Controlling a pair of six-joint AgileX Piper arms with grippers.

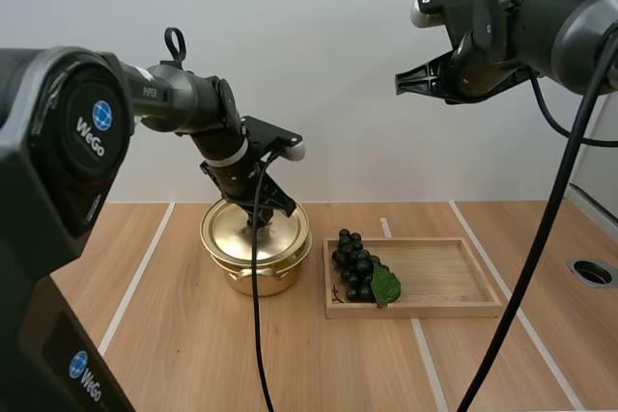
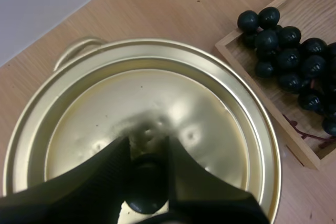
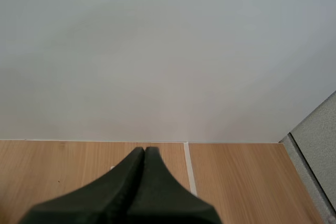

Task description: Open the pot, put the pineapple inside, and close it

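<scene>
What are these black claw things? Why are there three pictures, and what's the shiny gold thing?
These are two robot arms with pinching hands called grippers. One picture comes from a camera high up behind the arms. The other two come from small cameras riding on each arm's wrist. On the wooden table sits a gold pot with its lid held just above it. Beside it is a wooden tray holding a bunch of dark grapes with a green leaf. The left gripper is down on the lid, its two black fingers pinching the lid's black knob. The right gripper is up in the air, fingers shut together, holding nothing.
</scene>
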